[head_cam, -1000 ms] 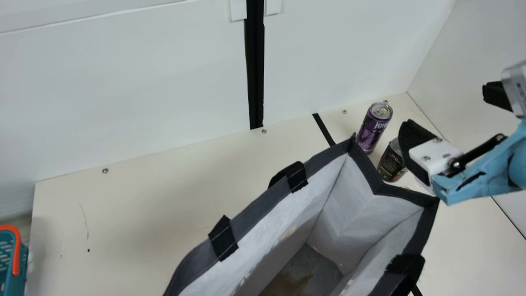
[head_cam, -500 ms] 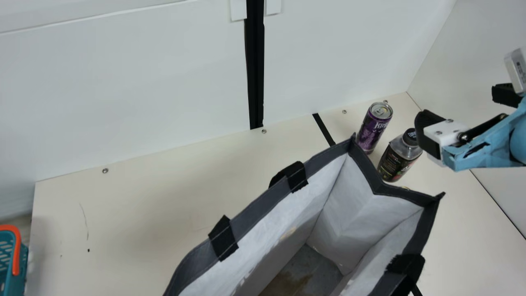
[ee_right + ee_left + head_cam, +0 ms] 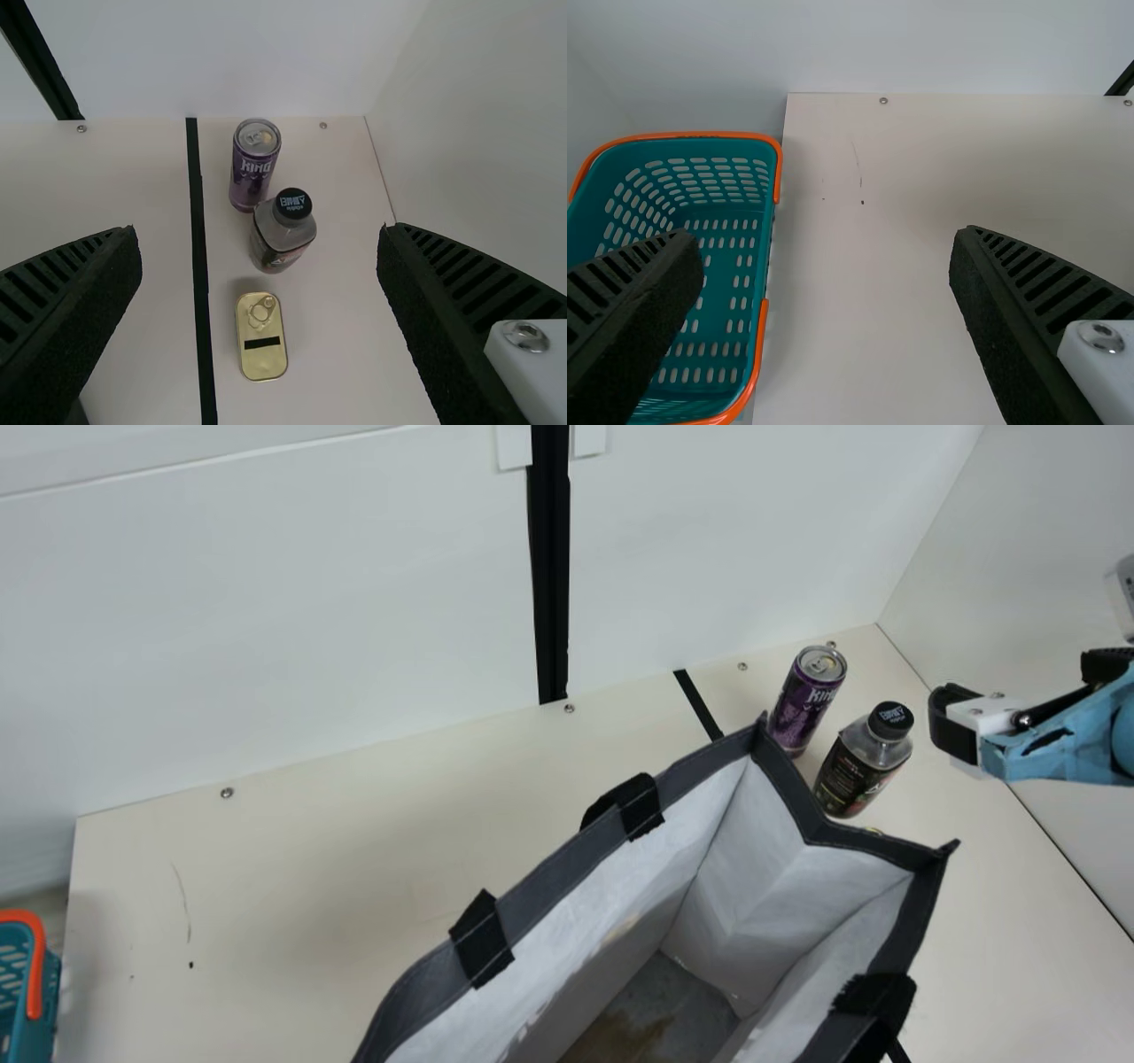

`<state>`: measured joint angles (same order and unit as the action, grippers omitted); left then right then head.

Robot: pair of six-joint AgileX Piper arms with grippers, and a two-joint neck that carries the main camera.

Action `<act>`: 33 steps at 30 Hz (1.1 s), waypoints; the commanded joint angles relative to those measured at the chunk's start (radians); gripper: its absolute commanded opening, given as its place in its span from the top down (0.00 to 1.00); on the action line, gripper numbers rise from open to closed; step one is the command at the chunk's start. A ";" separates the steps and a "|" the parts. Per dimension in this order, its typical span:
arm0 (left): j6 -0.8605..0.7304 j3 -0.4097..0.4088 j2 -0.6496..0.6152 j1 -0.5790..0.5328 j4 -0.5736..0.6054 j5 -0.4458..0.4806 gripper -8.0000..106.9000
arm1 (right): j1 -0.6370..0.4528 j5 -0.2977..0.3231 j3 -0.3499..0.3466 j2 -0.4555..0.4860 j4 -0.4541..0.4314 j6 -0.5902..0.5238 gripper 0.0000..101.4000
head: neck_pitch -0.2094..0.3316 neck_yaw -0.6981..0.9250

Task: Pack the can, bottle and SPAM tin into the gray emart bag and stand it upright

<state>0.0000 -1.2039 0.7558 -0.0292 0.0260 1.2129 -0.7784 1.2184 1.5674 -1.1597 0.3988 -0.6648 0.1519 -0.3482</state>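
While my right gripper [image 3: 1019, 676] hangs released — spread wide, nothing held — the bottle [image 3: 855, 766] and can [image 3: 804, 704] stand to its left, the SPAM tin [image 3: 262, 352] lies nearer me, and the gray emart bag [image 3: 788, 886] gapes farther left. My left gripper [image 3: 827, 248] is released too — empty.

A hand has broad room across the table [image 3: 266, 886] between its left edge and the bag [image 3: 567, 868], right back to the far edge, where the back wall [image 3: 310, 602] bars the way. A basket [image 3: 691, 135] stands just past the left edge. Near the far right corner, the can [image 3: 802, 704] and bottle [image 3: 855, 779] crowd together, leaving little room between them; the tin [image 3: 266, 363] is a low obstacle near the bottle. The bag's mouth gapes, open from above.
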 commanded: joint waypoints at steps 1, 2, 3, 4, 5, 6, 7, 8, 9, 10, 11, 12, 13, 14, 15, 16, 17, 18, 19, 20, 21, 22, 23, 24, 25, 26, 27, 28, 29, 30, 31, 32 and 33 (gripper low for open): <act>0.000 0.000 0.000 0.000 0.000 0.000 0.15 | -0.006 0.002 -0.012 -0.003 0.005 -0.002 0.06 | 0.023 -0.001; 0.000 0.000 0.000 0.000 0.000 0.000 0.15 | -0.008 0.002 -0.018 -0.006 0.004 -0.001 0.06 | 0.023 -0.001; 0.000 0.000 0.000 0.000 0.000 0.000 0.15 | -0.009 0.002 -0.023 -0.008 0.003 0.001 0.06 | 0.023 -0.001; 0.000 0.000 0.000 0.000 0.000 0.000 0.15 | -0.012 0.002 -0.030 -0.009 0.004 0.000 0.06 | 0.023 -0.001; 0.000 0.000 0.000 0.000 0.000 0.000 0.15 | -0.013 0.002 -0.037 -0.010 0.002 0.001 0.06 | 0.023 -0.001; 0.000 0.000 0.000 0.000 0.000 0.000 0.15 | -0.014 0.002 -0.043 -0.011 0.001 0.002 0.06 | 0.023 -0.001; 0.000 0.000 0.000 0.000 0.000 0.000 0.15 | -0.016 0.002 -0.048 -0.013 -0.001 0.002 0.06 | 0.023 -0.001; 0.000 0.000 0.000 0.000 0.000 0.000 0.15 | -0.019 0.002 -0.052 -0.014 -0.002 0.000 0.06 | 0.023 -0.001; 0.000 0.000 0.000 0.000 0.000 0.000 0.15 | -0.020 0.002 -0.056 -0.016 -0.003 0.000 0.06 | 0.023 -0.001; 0.000 0.000 0.000 0.000 0.000 0.000 0.15 | -0.024 0.002 -0.062 -0.018 -0.003 -0.004 0.06 | 0.023 -0.001; 0.000 0.000 0.000 0.000 0.000 0.000 0.15 | -0.025 0.002 -0.066 -0.019 -0.004 -0.005 0.06 | 0.023 -0.001; 0.000 0.000 0.000 0.000 0.000 0.000 0.15 | -0.027 0.002 -0.071 -0.020 -0.005 -0.006 0.06 | 0.023 -0.001; 0.000 0.000 0.000 0.000 0.000 0.000 0.15 | -0.029 0.002 -0.076 -0.020 -0.006 -0.008 0.06 | 0.023 -0.001; 0.000 0.000 0.000 0.000 0.000 0.000 0.15 | -0.031 0.002 -0.081 -0.021 -0.006 -0.010 0.06 | 0.023 -0.001; 0.000 0.000 0.000 0.000 0.000 0.000 0.15 | -0.033 0.002 -0.084 -0.021 -0.008 -0.011 0.06 | 0.023 -0.001; 0.000 0.000 0.000 0.000 0.000 0.000 0.15 | -0.034 0.002 -0.086 -0.022 -0.010 -0.011 0.06 | 0.023 -0.001; 0.000 0.000 0.000 0.000 0.000 0.000 0.15 | -0.037 0.002 -0.088 -0.022 -0.012 -0.013 0.06 | 0.023 -0.001; 0.000 0.000 0.000 0.000 0.000 0.000 0.15 | -0.034 0.002 -0.088 -0.022 -0.011 -0.013 0.06 | 0.023 -0.001; 0.000 0.000 0.000 0.000 0.000 0.000 0.15 | -0.037 0.002 -0.089 -0.022 -0.011 -0.015 0.06 | 0.023 -0.001; 0.000 0.000 0.000 0.000 0.000 0.000 0.15 | -0.037 0.002 -0.089 -0.022 -0.011 -0.015 0.06 | 0.023 -0.001; 0.000 0.000 0.000 0.000 0.000 0.000 0.15 | -0.038 0.002 -0.090 -0.022 -0.011 -0.015 0.06 | 0.023 -0.001; 0.000 0.000 0.000 0.000 0.000 0.000 0.15 | -0.038 0.002 -0.090 -0.022 -0.011 -0.015 0.06 | 0.023 -0.001; 0.000 0.000 0.000 0.000 0.000 0.000 0.15 | -0.039 0.002 -0.090 -0.022 -0.011 -0.015 0.06 | 0.023 -0.001; 0.000 0.000 0.000 0.000 0.000 0.000 0.15 | -0.039 0.002 -0.090 -0.022 -0.011 -0.015 0.06 | 0.023 -0.001; 0.000 0.000 0.000 0.000 0.000 0.000 0.15 | -0.039 0.002 -0.090 -0.022 -0.011 -0.015 0.06 | 0.023 -0.001; 0.000 0.000 0.000 0.000 0.000 0.000 0.15 | -0.039 0.002 -0.090 -0.022 -0.011 -0.015 0.06 | 0.023 -0.001; 0.000 0.000 0.000 0.000 0.000 0.000 0.15 | -0.039 0.002 -0.090 -0.022 -0.011 -0.015 0.06 | 0.023 -0.001; 0.000 0.000 0.000 0.000 0.000 0.000 0.15 | -0.039 0.002 -0.090 -0.022 -0.011 -0.015 0.06 | 0.023 -0.001; 0.000 0.000 0.000 0.000 0.000 0.000 0.15 | -0.039 0.002 -0.090 -0.022 -0.011 -0.015 0.06 | 0.023 -0.001; 0.000 0.000 0.000 0.000 0.000 0.000 0.15 | -0.039 0.002 -0.090 -0.022 -0.011 -0.015 0.06 | 0.023 -0.001; 0.000 0.000 0.000 0.000 0.000 0.000 0.15 | -0.039 0.002 -0.090 -0.022 -0.011 -0.015 0.06 | 0.023 -0.001; 0.000 0.000 0.000 0.000 0.000 0.000 0.15 | -0.039 0.002 -0.090 -0.022 -0.011 -0.015 0.06 | 0.023 -0.001; 0.000 0.000 0.000 0.000 0.000 0.000 0.15 | -0.039 0.002 -0.090 -0.022 -0.011 -0.015 0.06 | 0.023 -0.001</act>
<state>0.0000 -1.2039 0.7558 -0.0292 0.0260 1.2129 -0.8175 1.2199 1.4777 -1.1818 0.3875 -0.6800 0.1519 -0.3482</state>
